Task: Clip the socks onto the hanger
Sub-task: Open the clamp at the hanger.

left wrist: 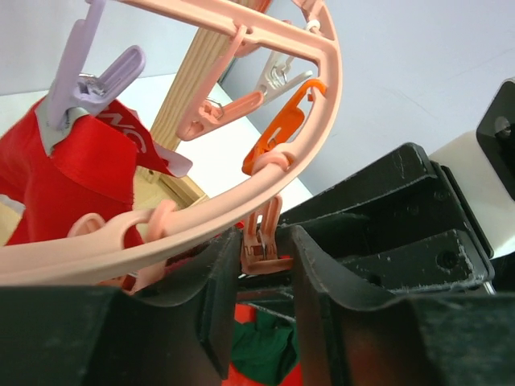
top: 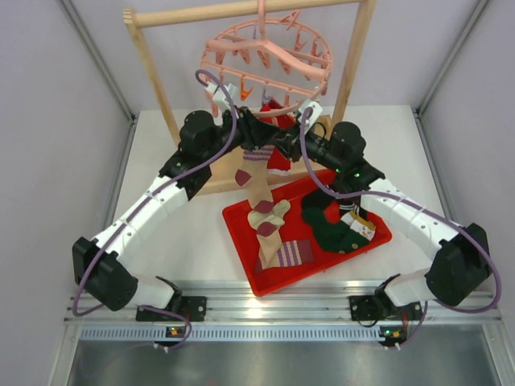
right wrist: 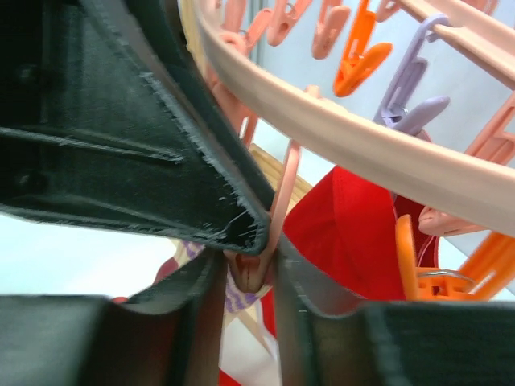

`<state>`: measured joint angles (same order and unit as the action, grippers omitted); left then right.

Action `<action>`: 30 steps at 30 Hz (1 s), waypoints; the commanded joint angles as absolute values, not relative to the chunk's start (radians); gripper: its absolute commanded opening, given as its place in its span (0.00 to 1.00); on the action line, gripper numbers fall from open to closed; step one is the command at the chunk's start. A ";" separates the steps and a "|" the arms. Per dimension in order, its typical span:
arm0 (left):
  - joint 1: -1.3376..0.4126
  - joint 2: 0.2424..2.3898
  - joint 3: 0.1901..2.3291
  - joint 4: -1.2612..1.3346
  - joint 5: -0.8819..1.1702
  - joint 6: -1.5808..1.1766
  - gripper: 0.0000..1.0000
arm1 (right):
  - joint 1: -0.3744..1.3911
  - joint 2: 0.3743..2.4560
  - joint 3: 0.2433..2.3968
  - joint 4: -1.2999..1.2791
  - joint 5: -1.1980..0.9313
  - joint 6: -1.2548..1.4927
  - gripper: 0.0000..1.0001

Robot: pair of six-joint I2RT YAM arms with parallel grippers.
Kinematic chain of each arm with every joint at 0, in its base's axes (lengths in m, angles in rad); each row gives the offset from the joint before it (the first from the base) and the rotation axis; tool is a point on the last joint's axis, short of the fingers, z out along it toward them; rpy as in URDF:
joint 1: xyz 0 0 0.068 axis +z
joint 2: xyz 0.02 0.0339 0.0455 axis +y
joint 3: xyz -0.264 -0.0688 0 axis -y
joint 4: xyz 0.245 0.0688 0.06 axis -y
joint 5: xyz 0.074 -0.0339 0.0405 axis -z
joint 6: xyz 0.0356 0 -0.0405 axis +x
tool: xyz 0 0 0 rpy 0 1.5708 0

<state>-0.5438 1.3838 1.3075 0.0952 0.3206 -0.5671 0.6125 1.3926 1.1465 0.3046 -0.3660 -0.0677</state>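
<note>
The pink hanger [top: 269, 48] hangs from the wooden rack, and a red sock [top: 280, 159] is clipped to it. Both grippers meet just under its ring [left wrist: 306, 137]. My left gripper [left wrist: 261, 233] is shut on the handles of a pink peg [left wrist: 261, 248]. My right gripper [right wrist: 248, 261] is opening above the striped cuff [right wrist: 233, 297] of the tan and purple sock [top: 259, 189], at that peg's tip [right wrist: 251, 277]. This sock lies across the rack's base down to the tray. In the top view the left gripper [top: 259, 135] and right gripper [top: 275, 145] almost touch.
A red tray [top: 241, 221] below holds a dark green sock [top: 330, 229], a black striped sock [top: 358, 221] and a purple striped sock [top: 290, 253]. The wooden rack [top: 161, 88] stands behind. Orange and purple pegs [right wrist: 362, 60] hang close to both grippers.
</note>
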 commanded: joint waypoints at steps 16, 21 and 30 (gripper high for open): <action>-0.351 1.459 1.296 0.394 0.772 -0.784 0.19 | 0.485 1.451 1.245 0.389 -0.871 0.361 0.55; -0.324 1.496 1.263 0.524 0.833 -0.917 0.11 | 0.482 1.526 1.252 0.543 -0.945 0.560 0.57; -0.314 1.514 1.250 0.584 0.874 -0.950 0.11 | 0.454 1.597 1.255 0.718 -0.934 0.776 0.52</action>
<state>-0.3145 1.5143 1.2518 0.4911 0.8169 -0.9230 0.4698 1.5929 1.2106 0.5888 -0.9173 0.6788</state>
